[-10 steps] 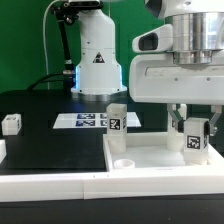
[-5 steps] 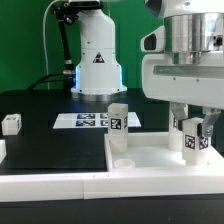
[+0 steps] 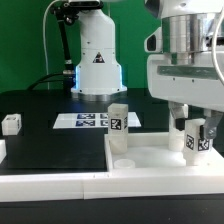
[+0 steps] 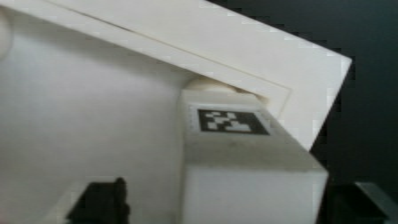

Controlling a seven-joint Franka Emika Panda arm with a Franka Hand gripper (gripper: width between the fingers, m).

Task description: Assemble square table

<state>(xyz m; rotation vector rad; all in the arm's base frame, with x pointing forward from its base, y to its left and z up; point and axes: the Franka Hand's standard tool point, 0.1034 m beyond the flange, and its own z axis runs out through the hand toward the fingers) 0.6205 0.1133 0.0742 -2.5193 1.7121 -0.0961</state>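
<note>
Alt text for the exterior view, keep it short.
Gripper straddles an upright leg post at a corner of the white square tabletop; contact unclear. A second post stands on the tabletop; a third post stands there too, behind the gripper.

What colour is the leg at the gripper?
The leg is white, with a black-and-white patterned tag; clearest in the wrist view.

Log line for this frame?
gripper: around leg, grip unclear | leg: upright on slab | second leg: upright on slab, free
</note>
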